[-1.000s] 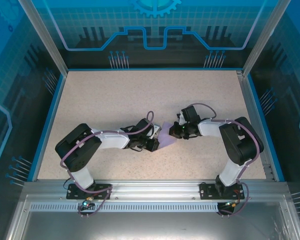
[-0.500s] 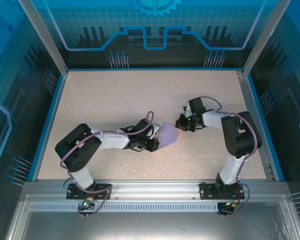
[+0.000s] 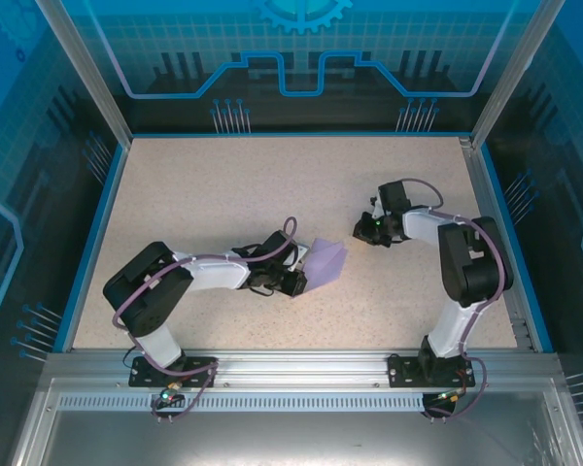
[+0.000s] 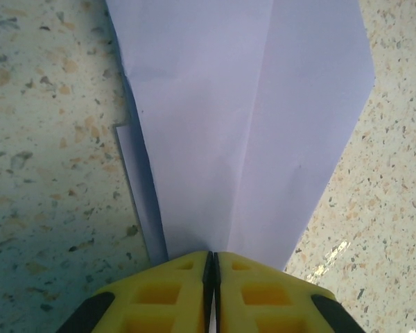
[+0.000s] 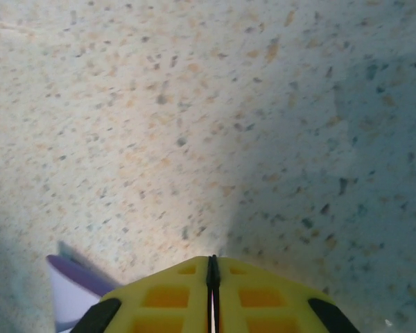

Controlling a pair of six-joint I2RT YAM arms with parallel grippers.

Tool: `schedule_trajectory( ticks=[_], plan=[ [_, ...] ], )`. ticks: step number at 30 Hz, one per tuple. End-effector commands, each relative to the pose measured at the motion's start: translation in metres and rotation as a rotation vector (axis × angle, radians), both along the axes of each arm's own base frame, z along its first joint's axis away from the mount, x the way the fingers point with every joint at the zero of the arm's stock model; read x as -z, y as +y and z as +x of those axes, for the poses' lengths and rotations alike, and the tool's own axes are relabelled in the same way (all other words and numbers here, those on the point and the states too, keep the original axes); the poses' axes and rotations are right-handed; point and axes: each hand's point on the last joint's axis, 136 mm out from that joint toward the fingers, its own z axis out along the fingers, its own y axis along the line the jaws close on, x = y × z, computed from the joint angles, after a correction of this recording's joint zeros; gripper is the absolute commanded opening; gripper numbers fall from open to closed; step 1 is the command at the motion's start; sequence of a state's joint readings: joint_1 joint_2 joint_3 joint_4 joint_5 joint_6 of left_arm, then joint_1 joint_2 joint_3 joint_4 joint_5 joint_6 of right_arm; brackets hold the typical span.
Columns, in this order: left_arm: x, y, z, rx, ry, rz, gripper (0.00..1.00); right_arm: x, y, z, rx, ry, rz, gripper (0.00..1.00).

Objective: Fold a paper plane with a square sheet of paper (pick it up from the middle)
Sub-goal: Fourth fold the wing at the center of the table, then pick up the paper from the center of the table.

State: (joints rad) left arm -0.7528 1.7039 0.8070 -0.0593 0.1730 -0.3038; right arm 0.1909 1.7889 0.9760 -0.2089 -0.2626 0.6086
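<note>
The lavender sheet of paper (image 3: 326,262) is folded into a tapering, dart-like paper plane shape with a centre crease (image 4: 253,118). It lies low over the table near the middle. My left gripper (image 3: 298,282) is shut on its narrow end, and the yellow fingertips (image 4: 213,258) pinch the crease line. The wide end points away to the right. My right gripper (image 3: 361,231) is shut on nothing, off to the right of the paper and apart from it. In the right wrist view its closed tips (image 5: 212,261) hang over bare table, with a paper corner (image 5: 71,297) at the lower left.
The speckled beige tabletop (image 3: 223,194) is bounded by a blue rim (image 3: 89,243) and transparent walls. An aluminium rail (image 3: 291,364) runs along the near edge by the arm bases.
The right gripper has left the paper and drawn back to the right and farther away. More of the paper now shows beside the left gripper, which has barely moved.
</note>
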Motion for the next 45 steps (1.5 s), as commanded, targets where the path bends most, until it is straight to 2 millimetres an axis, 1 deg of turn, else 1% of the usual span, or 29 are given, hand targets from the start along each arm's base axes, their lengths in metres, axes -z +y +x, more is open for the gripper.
schedule_trajectory(
  ticks=[1,3,4,7,10,14,19,21,25,30,35,40,45],
  plan=[
    [0.012,0.017,-0.022,0.017,0.107,0.098,0.15,-0.026,0.012,-0.015,-0.040,-0.049,0.047,0.18],
    [0.002,0.011,-0.017,0.020,0.089,0.079,0.17,-0.035,0.023,-0.025,-0.059,-0.058,0.103,0.26],
    [-0.004,0.008,-0.013,0.019,0.077,0.069,0.17,-0.030,0.028,-0.038,-0.069,-0.035,0.124,0.29],
    [-0.020,0.003,-0.004,0.015,0.045,0.049,0.20,-0.035,0.040,-0.058,-0.086,-0.031,0.163,0.37],
    [-0.033,-0.001,0.002,0.009,0.021,0.037,0.25,-0.039,0.053,-0.070,-0.094,-0.034,0.219,0.41],
    [-0.043,0.002,0.012,-0.009,-0.013,0.047,0.29,-0.035,0.068,-0.077,-0.103,-0.019,0.258,0.44],
    [-0.035,0.012,0.021,-0.042,-0.004,0.075,0.31,-0.025,0.083,-0.080,-0.127,0.007,0.270,0.47],
    [-0.031,0.014,0.025,-0.052,-0.003,0.080,0.34,-0.020,0.086,-0.080,-0.131,0.020,0.259,0.47],
    [-0.025,0.013,0.030,-0.066,0.012,0.056,0.35,-0.010,0.092,-0.081,-0.138,0.049,0.247,0.48],
    [-0.020,0.010,0.032,-0.065,0.029,0.039,0.36,-0.007,0.096,-0.079,-0.143,0.056,0.241,0.50],
    [-0.009,0.012,0.033,-0.065,0.052,0.042,0.35,-0.009,0.099,-0.075,-0.144,0.049,0.242,0.50],
    [0.000,0.015,0.032,-0.068,0.069,0.050,0.30,-0.010,0.100,-0.071,-0.140,0.049,0.242,0.50],
    [0.004,0.015,0.031,-0.065,0.080,0.052,0.26,-0.009,0.105,-0.068,-0.142,0.049,0.265,0.50]
  ],
)
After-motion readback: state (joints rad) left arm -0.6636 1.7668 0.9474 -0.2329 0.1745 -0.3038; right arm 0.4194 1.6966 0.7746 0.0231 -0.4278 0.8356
